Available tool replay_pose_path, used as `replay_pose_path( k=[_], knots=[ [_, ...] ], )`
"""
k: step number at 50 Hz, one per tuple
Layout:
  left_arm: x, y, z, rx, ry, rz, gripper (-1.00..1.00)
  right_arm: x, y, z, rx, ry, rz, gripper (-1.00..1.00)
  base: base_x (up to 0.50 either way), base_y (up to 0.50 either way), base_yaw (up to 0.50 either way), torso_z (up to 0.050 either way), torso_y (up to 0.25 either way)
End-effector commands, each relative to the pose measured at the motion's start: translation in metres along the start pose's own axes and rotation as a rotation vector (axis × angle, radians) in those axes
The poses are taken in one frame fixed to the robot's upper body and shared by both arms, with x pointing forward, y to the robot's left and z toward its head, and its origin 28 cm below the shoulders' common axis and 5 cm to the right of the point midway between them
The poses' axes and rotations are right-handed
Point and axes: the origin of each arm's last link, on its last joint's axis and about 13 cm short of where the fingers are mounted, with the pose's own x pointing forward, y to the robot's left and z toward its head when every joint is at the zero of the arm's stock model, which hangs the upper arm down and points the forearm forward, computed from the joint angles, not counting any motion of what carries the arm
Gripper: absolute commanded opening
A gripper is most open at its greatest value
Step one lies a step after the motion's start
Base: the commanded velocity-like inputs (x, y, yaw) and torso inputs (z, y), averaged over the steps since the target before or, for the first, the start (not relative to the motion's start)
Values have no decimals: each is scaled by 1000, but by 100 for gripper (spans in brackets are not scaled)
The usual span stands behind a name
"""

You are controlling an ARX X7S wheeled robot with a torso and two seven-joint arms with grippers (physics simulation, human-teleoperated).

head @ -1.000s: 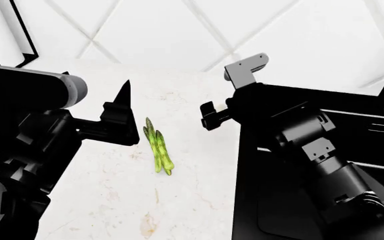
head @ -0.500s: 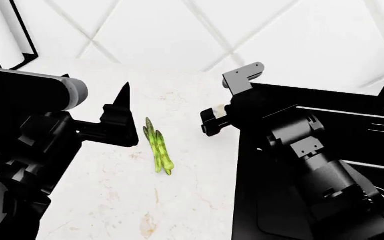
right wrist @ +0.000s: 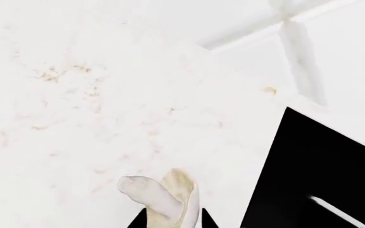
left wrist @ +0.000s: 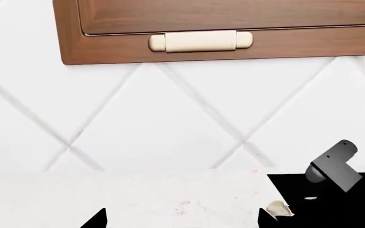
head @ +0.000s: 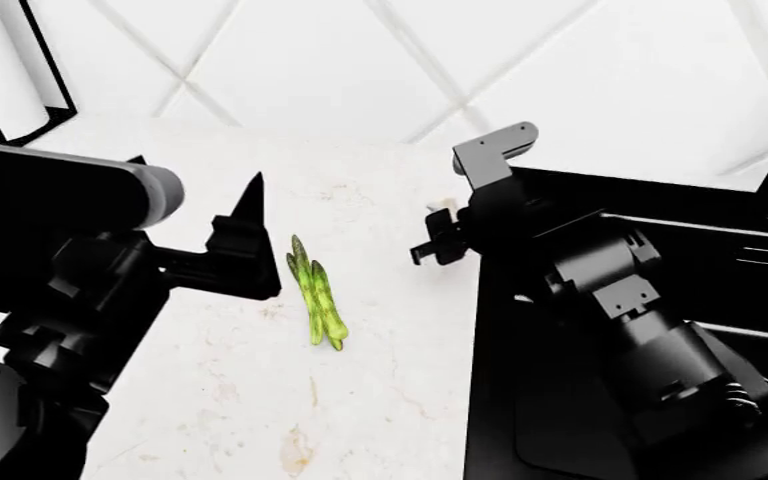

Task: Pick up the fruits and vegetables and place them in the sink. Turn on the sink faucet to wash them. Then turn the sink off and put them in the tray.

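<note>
Right wrist view alone shows right hand (right wrist: pixel 173 223) pinching garlic (right wrist: pixel 163 197); left hand (head: pixel 244 245) grip unclear

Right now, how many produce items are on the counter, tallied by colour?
Green: 1, the asparagus bunch
Whitish: 1, the garlic piece, right at the right gripper
Total: 2
</note>
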Motion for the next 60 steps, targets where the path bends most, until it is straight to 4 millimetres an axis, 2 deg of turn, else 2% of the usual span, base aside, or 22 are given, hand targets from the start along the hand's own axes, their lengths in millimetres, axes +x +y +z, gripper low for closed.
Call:
replay_pose_path(
  k=[1, 9, 12, 20, 29, 45, 60],
  knots=[
    [0, -1, -3, 2, 8, -4, 100, -15, -10, 8, 2, -56, -54, -100, 0, 0, 0, 0, 0],
    [0, -4, -6, 4, 19, -15, 100, -39, -20, 19, 5, -125, -109, -100, 0, 0, 0, 0, 0],
    [-2, -7, -5, -41, 72, 33, 100, -48, -24, 22, 12, -148, -128, -100, 0, 0, 0, 0, 0],
    [-14, -30, 8, -41, 83, 18, 100, -59, -31, 26, 10, -171, -158, -100, 0, 0, 0, 0, 0],
    [-12, -49, 5, -10, 151, 30, 100, -70, -35, 37, -9, -184, -190, -100, 0, 0, 0, 0, 0],
    [-6, -83, -2, -51, 241, 22, 100, -71, -33, 43, -6, -208, -189, -100, 0, 0, 0, 0, 0],
    [17, -87, -22, -21, 389, 109, 100, -72, -29, 51, -9, -222, -181, -100, 0, 0, 0, 0, 0]
  ],
)
